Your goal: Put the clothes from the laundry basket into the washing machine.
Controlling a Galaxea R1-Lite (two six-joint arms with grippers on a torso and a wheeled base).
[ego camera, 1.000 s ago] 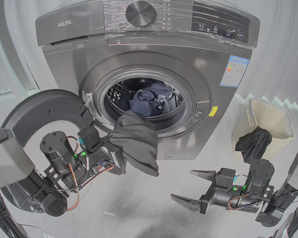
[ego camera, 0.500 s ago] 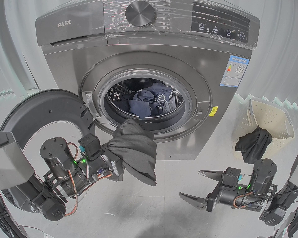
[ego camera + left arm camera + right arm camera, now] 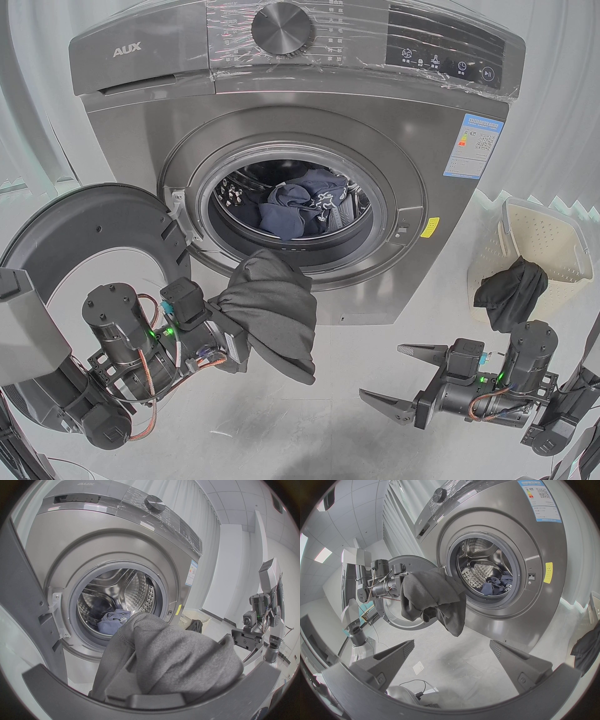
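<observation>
While the left gripper (image 3: 232, 340) clamps a bunched grey garment (image 3: 275, 306) just below the open mouth of the washing machine (image 3: 375, 119), the right gripper (image 3: 382, 371) hangs wide open near the laundry basket (image 3: 550, 231). Its draped black garment (image 3: 512, 294) looks soft, light and floppy, probably best pinched at a thick fold.

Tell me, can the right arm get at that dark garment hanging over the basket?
Probably yes. The right gripper is open and empty, near the dark garment draped over the laundry basket rim, with nothing between them; it points away, so it must turn.
</observation>
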